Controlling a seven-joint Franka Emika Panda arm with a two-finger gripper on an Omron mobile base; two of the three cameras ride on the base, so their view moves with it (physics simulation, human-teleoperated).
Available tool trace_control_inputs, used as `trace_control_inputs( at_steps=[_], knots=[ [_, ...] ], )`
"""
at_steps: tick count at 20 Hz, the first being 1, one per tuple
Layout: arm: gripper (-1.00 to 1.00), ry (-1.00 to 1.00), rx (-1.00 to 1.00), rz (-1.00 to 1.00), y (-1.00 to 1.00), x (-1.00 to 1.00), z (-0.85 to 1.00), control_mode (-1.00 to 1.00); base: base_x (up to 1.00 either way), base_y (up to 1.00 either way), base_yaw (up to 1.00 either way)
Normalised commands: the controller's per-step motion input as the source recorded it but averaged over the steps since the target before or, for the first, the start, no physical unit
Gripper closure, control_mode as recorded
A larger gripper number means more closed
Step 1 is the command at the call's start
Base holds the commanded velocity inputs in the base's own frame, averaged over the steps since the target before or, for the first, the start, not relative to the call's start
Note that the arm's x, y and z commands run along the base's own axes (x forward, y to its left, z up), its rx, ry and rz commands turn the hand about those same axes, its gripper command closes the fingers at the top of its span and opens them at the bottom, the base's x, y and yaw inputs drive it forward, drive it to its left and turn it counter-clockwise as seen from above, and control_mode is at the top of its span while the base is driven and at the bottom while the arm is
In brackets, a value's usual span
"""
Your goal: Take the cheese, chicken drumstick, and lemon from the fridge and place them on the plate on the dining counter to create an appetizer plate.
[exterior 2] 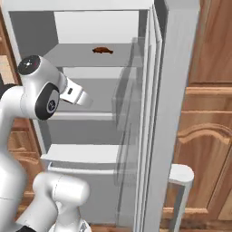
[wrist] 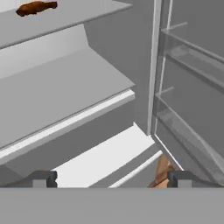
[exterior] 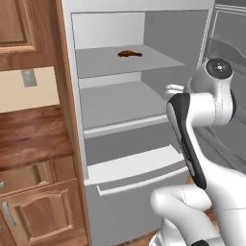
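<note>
— Brown chicken drumstick [exterior: 129, 54] sits alone on the fridge [exterior: 120, 101] top shelf; gripper [wrist: 111, 178] spread wide, holding nothing

— Looks light, firm, maybe greasy; I'd pinch its thick end

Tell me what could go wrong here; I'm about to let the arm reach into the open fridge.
The drumstick lies far back on the top shelf, above the open pincer, so the arm may clip the shelf edge reaching up. The open door stands close alongside; a wide swing could hit it.
</note>
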Motion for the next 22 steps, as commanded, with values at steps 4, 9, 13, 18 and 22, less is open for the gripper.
trace_control_inputs(
  at_steps=[4, 9, 13, 18, 22],
  knots=[
    [-1.0, 0.0, 0.0, 0.0, 0.0, 0.0, 0.0, 1.0, 0.73, 0.47, -0.18],
    [-1.0, 0.0, 0.0, 0.0, 0.0, 0.0, 0.0, 1.0, 0.67, 0.48, -0.01],
    [-1.0, 0.0, -0.01, 0.0, 0.0, 0.06, 0.06, -1.0, 0.39, 0.16, 0.0],
    [-1.0, -0.25, -0.01, 0.04, -0.09, -0.31, 0.43, -1.0, 0.0, 0.0, 0.0],
    [-1.0, -0.42, 0.0, 0.12, -0.25, -0.68, 0.77, -1.0, 0.0, 0.0, 0.0]
  ],
)
